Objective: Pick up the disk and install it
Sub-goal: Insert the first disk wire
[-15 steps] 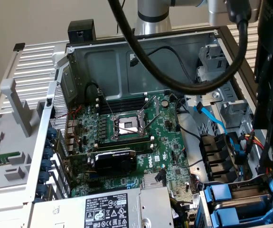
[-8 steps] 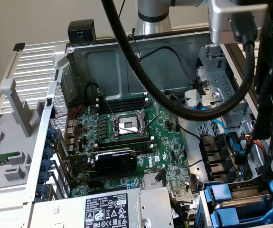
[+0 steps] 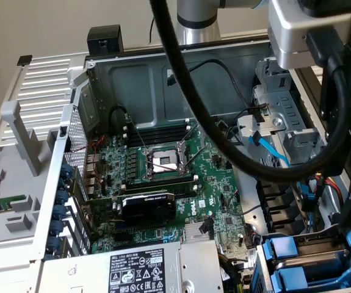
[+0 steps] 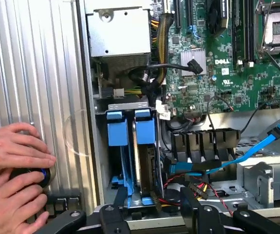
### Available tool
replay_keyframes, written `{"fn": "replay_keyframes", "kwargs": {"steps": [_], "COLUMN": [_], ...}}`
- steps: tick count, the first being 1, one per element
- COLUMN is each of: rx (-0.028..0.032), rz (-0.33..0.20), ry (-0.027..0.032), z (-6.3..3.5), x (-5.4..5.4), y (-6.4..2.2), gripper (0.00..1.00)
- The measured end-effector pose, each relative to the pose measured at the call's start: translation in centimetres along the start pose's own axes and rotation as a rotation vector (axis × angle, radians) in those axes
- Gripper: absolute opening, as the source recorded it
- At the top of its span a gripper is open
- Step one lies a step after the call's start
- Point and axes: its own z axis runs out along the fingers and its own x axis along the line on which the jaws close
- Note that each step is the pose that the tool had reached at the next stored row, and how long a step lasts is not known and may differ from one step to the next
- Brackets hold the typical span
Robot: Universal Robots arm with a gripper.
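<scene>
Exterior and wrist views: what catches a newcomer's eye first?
The green motherboard in the open case, with a thick black cable arching across the exterior view. In the wrist view, two bright blue drive carriers side by side, and a person's hands by the ribbed panel.

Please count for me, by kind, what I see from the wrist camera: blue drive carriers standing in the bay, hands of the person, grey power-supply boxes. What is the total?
Blue drive carriers: 2
Person's hands: 2
Grey power-supply box: 1
Total: 5
</scene>
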Motion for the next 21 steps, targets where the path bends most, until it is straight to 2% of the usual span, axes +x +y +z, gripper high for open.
{"fn": "replay_keyframes", "kwargs": {"steps": [4, 5, 10, 13, 16, 18, 19, 21], "rx": [-0.0030, -0.0036, -0.0083, -0.0173, -0.0221, -0.0281, -0.0318, -0.0353], "rz": [-0.027, -0.034, -0.107, -0.122, -0.122, -0.123, -0.127, -0.150], "ry": [-0.0324, -0.0379, -0.0446, -0.0461, -0.0458, -0.0460, -0.0463, -0.0478], "z": [0.02, 0.04, 0.21, 0.41, 0.54, 0.64, 0.71, 0.77], "x": [0.0, 0.0, 0.0, 0.3, 0.8, 0.9, 0.9, 0.9], "y": [-0.24, -0.26, -0.30, -0.43, -1.39, -1.85, -1.95, -1.98], "gripper": [0.55, 0.55, 0.55, 0.55, 0.55, 0.55, 0.55, 0.55]}}
